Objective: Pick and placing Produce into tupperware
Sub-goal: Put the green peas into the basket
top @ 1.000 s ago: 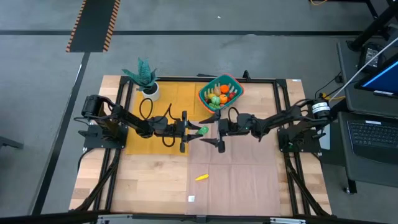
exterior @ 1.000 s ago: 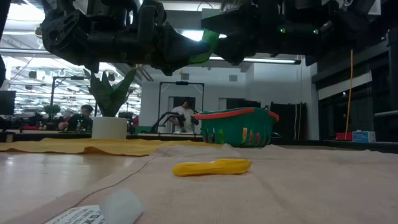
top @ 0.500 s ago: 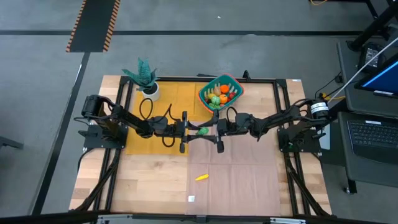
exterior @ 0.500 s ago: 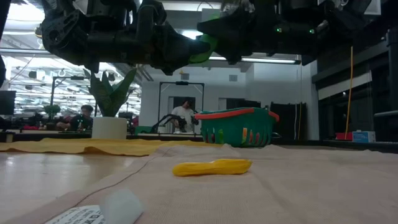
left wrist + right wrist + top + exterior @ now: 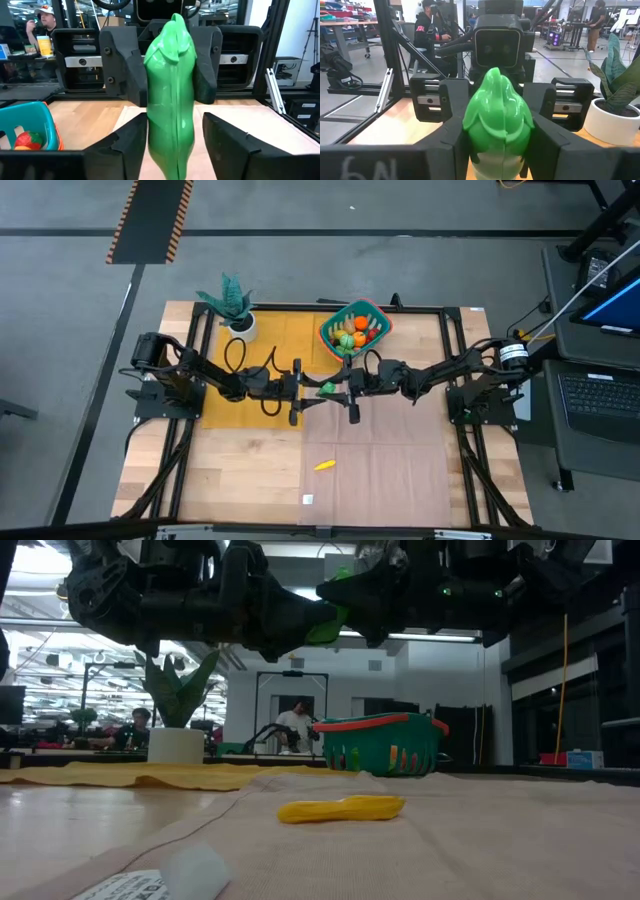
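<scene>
The worktop [image 5: 250, 480] is carrying a yellow cloth [image 5: 280, 340] at the back and a tan mat [image 5: 390, 470] at the front. Both arms are reaching toward the middle, above the surface. The teal tupperware [image 5: 378, 313] with its orange-red rim is sitting at the back centre, already holding several pieces of produce [image 5: 355, 332]. A potted plant [image 5: 235, 305] is standing at the back left corner of the cloth.

The left gripper [image 5: 314, 389] and the right gripper [image 5: 338, 387] are meeting nose to nose in mid-air, a green vegetable [image 5: 327, 388] between them. In the right wrist view the right fingers [image 5: 451, 135] are clasping the vegetable on both sides. In the left wrist view the left fingers [image 5: 227, 140] are standing slightly clear of it, released. A yellow piece [image 5: 324, 465] is lying alone on the mat near the front.
</scene>
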Controlling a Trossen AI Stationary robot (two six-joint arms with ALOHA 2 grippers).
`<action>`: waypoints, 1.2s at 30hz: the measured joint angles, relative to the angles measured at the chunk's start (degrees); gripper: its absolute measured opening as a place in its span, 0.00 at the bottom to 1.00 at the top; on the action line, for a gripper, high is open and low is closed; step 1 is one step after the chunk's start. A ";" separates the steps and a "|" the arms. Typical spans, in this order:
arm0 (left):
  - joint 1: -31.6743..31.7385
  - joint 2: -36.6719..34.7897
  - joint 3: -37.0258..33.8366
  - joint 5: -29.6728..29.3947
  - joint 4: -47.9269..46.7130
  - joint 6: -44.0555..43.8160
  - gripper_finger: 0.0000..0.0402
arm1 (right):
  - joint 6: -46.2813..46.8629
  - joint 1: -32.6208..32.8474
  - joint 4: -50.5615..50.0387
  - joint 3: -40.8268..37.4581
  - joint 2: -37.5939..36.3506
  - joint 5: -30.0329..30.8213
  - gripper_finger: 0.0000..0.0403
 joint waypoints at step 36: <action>3.33 -13.26 -2.07 -9.35 -20.51 4.55 0.58 | 1.51 -6.40 -3.87 -0.03 -0.11 -1.30 0.35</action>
